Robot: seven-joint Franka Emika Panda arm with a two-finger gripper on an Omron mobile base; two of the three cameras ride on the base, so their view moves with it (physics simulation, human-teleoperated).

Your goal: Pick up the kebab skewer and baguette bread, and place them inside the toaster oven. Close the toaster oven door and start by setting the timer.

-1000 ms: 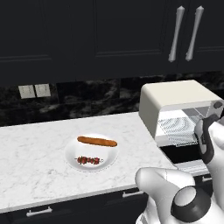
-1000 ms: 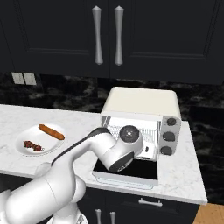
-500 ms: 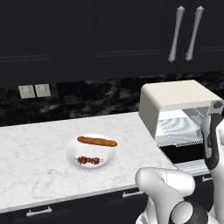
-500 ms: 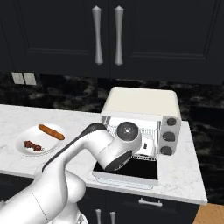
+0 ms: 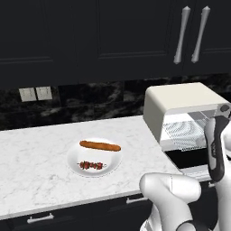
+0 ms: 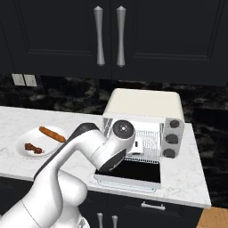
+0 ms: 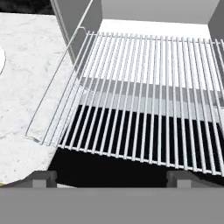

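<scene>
One toaster oven (image 6: 147,104) on the counter (image 5: 36,158), its door (image 6: 129,176) folded down flat in front; one wire rack (image 7: 144,92) pulled partway out.
One white plate (image 5: 74,159) left of the oven, well apart, carrying one baguette bread (image 5: 99,145) and one kebab skewer (image 5: 91,165), side by side.
One hand (image 7: 111,177) above the rack, fingers spread wide, empty.
Three oven knobs (image 6: 169,139).

Shiny metal wire rack (image 7: 144,92), white veined marble counter (image 5: 36,158)
</scene>
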